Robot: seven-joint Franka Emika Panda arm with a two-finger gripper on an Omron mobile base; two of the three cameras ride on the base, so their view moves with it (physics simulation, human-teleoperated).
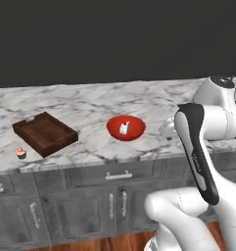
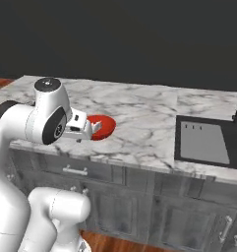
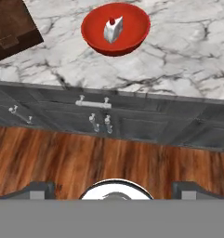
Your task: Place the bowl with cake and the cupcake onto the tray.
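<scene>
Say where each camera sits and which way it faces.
Left base view: behind-left, facing tray, cupcake, bowl; arm lower right.
Right base view: behind-right, facing bowl, sink; arm left.
Hand view: looking down over cabinet front at bowl; open gripper.
All share the bowl.

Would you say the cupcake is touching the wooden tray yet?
Apart. The left base view shows the cupcake on the marble counter, with bare stone between it and the tray.
</scene>
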